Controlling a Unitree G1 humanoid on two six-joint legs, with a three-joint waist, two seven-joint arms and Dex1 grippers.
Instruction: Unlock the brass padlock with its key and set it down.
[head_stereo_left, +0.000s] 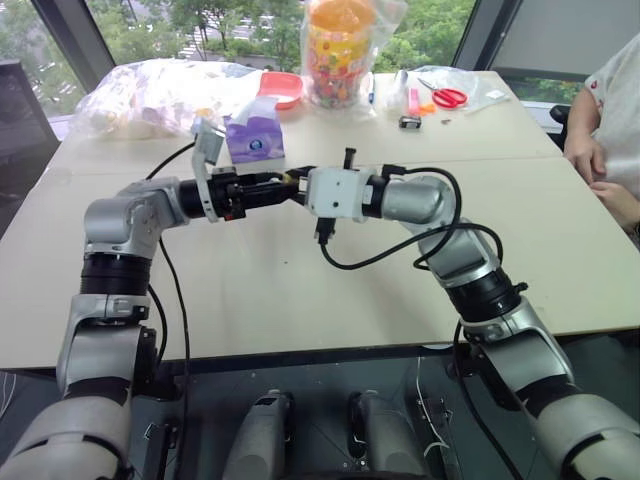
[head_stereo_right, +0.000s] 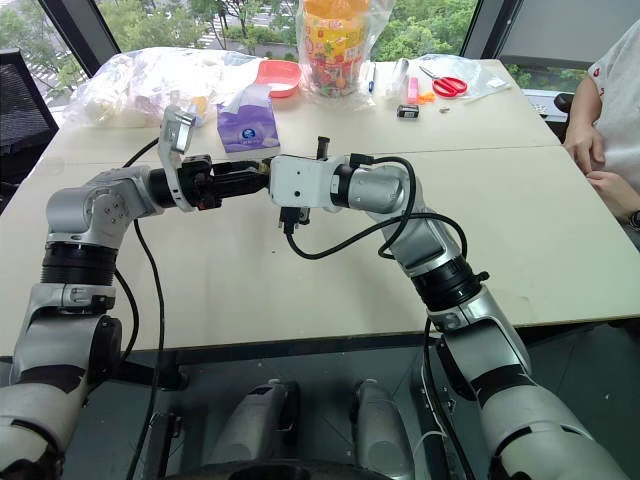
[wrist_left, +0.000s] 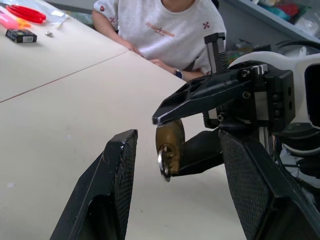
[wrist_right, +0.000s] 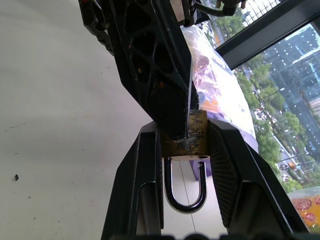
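Observation:
The brass padlock (wrist_right: 196, 134) is held in mid-air above the table, pinched between the fingers of my right gripper (wrist_right: 182, 125), which is shut on it. Its silver shackle (wrist_right: 185, 197) points back toward the right wrist. In the left wrist view the padlock (wrist_left: 170, 140) shows its keyhole end, with the silvery key (wrist_left: 164, 168) sticking out of it. My left gripper (wrist_left: 178, 134) faces it from the opposite side, open, with one finger (wrist_left: 112, 185) on each side of the key and neither touching it. Both grippers meet at mid-table (head_stereo_left: 293, 184).
A person (head_stereo_left: 612, 120) sits at the table's right edge, hands resting on it. Along the far side stand a purple tissue box (head_stereo_left: 254, 138), plastic bags (head_stereo_left: 150, 92), a pink bowl (head_stereo_left: 284, 88), a jar of colourful sweets (head_stereo_left: 338, 52) and red scissors (head_stereo_left: 450, 97). A cable (head_stereo_left: 400, 245) hangs under the right wrist.

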